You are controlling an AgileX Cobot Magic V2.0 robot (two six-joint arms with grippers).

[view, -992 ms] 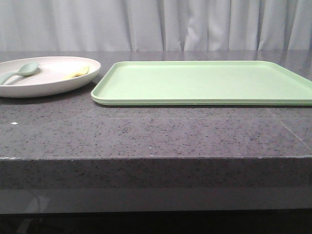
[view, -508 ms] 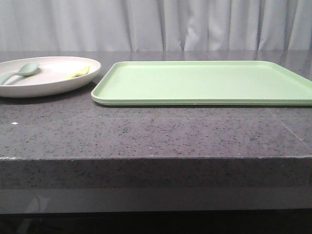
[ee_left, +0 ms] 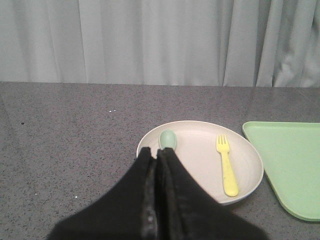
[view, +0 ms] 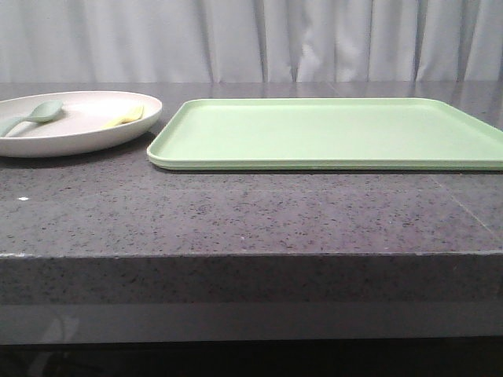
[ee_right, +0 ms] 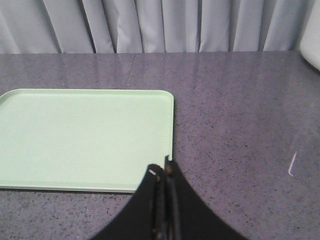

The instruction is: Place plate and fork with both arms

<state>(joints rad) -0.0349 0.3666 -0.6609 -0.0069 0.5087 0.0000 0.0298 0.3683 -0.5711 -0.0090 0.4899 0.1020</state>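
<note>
The cream plate point(view: 75, 133) sits on the dark stone table at the far left, left of the green tray point(view: 330, 133). The yellow fork point(view: 126, 117) lies in the plate's right part. In the left wrist view the plate point(ee_left: 200, 165) holds the fork point(ee_left: 226, 167) and a pale green spoon point(ee_left: 168, 139). My left gripper point(ee_left: 155, 152) is shut and empty, high above the table, well short of the plate. My right gripper point(ee_right: 163, 167) is shut and empty high above the table, short of the tray. Neither gripper shows in the front view.
The pale grey-green spoon point(view: 35, 114) lies in the plate's left part. The large tray point(ee_right: 85, 137) is bare. The table's front edge point(view: 251, 255) runs across the front view. A grey curtain hangs behind. A white object point(ee_right: 312, 35) shows at the edge of the right wrist view.
</note>
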